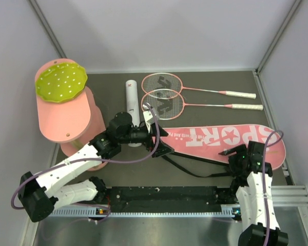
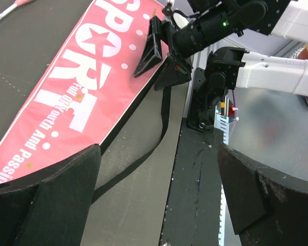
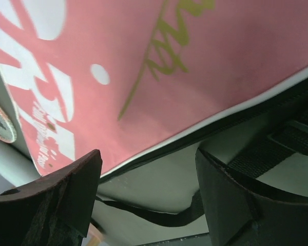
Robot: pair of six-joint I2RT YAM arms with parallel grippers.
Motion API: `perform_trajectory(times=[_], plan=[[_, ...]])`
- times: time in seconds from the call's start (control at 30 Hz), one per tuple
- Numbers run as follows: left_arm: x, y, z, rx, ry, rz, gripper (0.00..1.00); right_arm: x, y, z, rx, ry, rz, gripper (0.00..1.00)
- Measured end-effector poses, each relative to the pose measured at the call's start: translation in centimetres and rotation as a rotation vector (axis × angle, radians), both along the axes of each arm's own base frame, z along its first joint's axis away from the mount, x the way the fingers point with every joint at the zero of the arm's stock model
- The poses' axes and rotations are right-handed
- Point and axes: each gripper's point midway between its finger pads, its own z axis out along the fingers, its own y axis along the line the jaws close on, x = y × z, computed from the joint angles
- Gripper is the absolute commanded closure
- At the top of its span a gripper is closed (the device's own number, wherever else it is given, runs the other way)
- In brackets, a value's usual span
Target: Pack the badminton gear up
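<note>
A pink racket-shaped bag (image 1: 220, 138) lettered "SPORT" is laid along the near right part of the surface (image 1: 205, 110), its black-trimmed side turned to the near edge. The right claw (image 3: 148, 160) is spread open over that trim, with nothing gripped. The left claw (image 1: 161, 142) is held open and empty by the bag's narrow end. Opening the bag is judged the step in hand, so the trim must be pinched and lifted. Two rackets (image 1: 164, 102) and a white tube (image 1: 131, 97) lie toward the far edge, with hardly any room in between. A big pink cylinder (image 1: 66, 118) crowds the left edge.
</note>
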Motion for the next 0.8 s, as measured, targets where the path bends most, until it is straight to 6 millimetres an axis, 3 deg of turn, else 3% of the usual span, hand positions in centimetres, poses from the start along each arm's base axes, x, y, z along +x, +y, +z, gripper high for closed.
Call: perform_trajectory(times=[0.13,0.27,0.3,0.33,0.37,0.43,0.53,0.67,0.8], plan=[[0.5,-0.3,-0.1,-0.005,0.049,0.039,0.01,-0.2,0.2,-0.8,0.022,0.010,-0.017,0.32],[1.0,-0.4,0.4,-0.041,0.056,0.081,0.03,0.8,0.1,-1.0,0.029,-0.008,-0.029,0.51],[1.1,-0.2,0.5,-0.049,0.050,0.098,0.08,1.1,-0.1,-1.2,0.025,-0.013,-0.034,0.57],[1.0,-0.1,0.5,-0.054,0.046,0.105,0.15,1.3,-0.1,-1.3,0.029,-0.018,-0.035,0.73],[0.9,0.1,0.6,-0.059,0.036,0.114,0.25,1.6,-0.2,-1.5,0.024,-0.025,-0.039,0.80],[0.6,0.4,1.0,-0.070,0.006,0.117,0.28,1.6,-0.6,-2.0,0.004,-0.027,-0.041,1.00],[0.3,0.3,1.4,-0.070,-0.044,0.116,0.30,1.8,-1.0,-2.2,-0.032,-0.040,-0.033,1.00],[0.1,-0.6,0.5,-0.017,-0.078,0.098,0.27,2.1,-1.5,-1.6,-0.093,-0.091,0.011,1.00],[0.0,-3.0,-0.8,0.061,-0.113,0.068,0.21,3.1,-1.9,1.0,-0.161,-0.170,0.083,1.00]])
